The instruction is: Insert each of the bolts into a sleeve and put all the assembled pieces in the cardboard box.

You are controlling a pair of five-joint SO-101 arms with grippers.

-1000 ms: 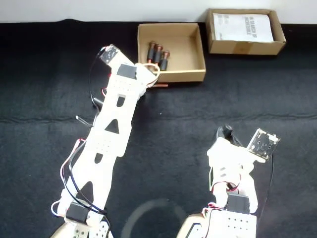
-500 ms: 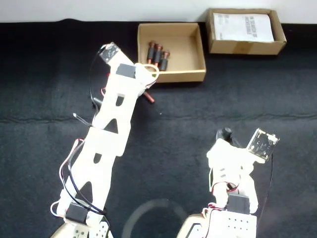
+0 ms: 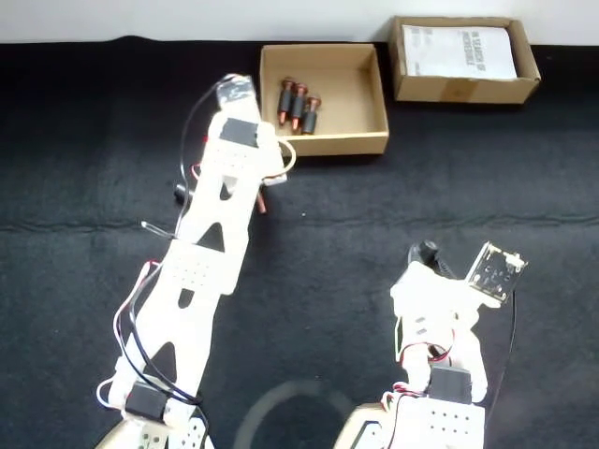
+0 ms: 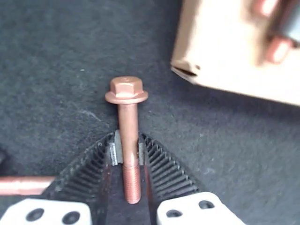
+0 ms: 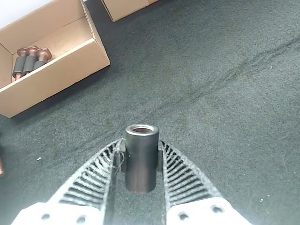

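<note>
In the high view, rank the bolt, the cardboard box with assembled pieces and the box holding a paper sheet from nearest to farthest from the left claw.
1. The bolt, gripped in the left claw itself.
2. The cardboard box, just beyond the claw, at the table's far edge.
3. The box with the paper sheet, farthest, to the right of the cardboard box.

The bolt [image 4: 127,112] is copper-coloured from head to thread. The sleeve [image 5: 140,164] is dark grey with a dull metal sheen. The left gripper [image 4: 127,140] and the right gripper [image 5: 140,146] are black with a ribbed pattern and white at the base. Both arms, the left arm [image 3: 211,253] and the right arm [image 3: 435,318], are white. The cloth [image 3: 421,187] is black. The cardboard box [image 3: 342,143] is light brown; the pieces [image 3: 298,103] in it are dark grey with copper ends. A second box [image 3: 463,90] of the same brown holds a white sheet [image 3: 459,51] with dark print.
</note>
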